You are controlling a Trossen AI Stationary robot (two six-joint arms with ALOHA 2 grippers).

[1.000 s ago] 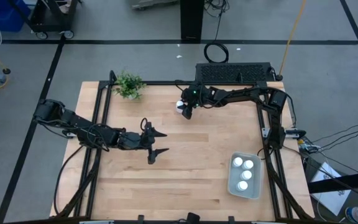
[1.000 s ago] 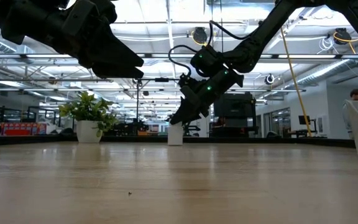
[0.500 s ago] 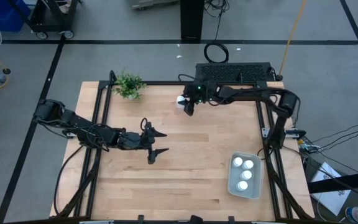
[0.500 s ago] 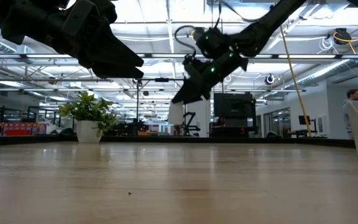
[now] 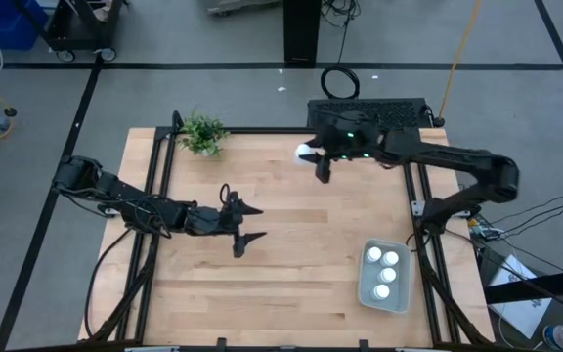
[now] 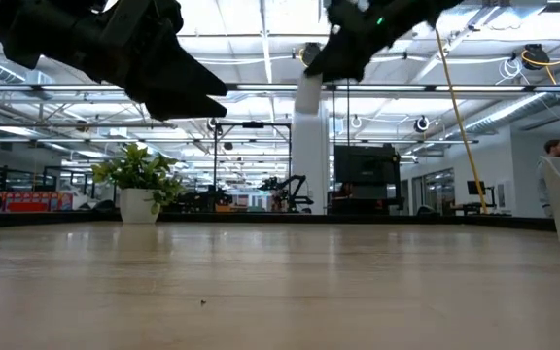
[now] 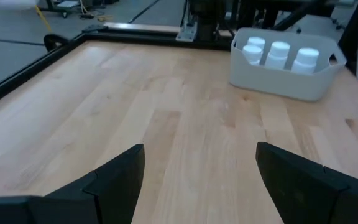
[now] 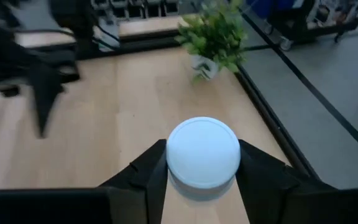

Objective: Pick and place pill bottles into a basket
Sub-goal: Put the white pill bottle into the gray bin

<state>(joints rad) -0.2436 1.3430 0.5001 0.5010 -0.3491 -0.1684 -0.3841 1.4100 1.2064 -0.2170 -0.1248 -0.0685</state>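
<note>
Pill bottles are split between two places as we look down on the wooden table (image 5: 291,244): four stand upright in the pale basket (image 5: 384,276) near the right front corner, and a fifth bottle (image 5: 305,153) is clamped in the right gripper (image 5: 313,158), well above the far edge of the table. From table height we see that bottle (image 6: 308,94) hanging clear of the surface under the dark fingers, its body upright. The right wrist camera looks down on its round white cap (image 8: 203,151), pinched between the two fingers, with the potted plant (image 8: 215,37) beyond it at the far left corner of the table. We find the left gripper (image 5: 238,224) hovering over the middle of the table, its jaws spread wide and holding nothing; its own camera looks between the fingers (image 7: 117,180) across bare wood to the basket (image 7: 284,65) and the four bottles inside it.
</note>
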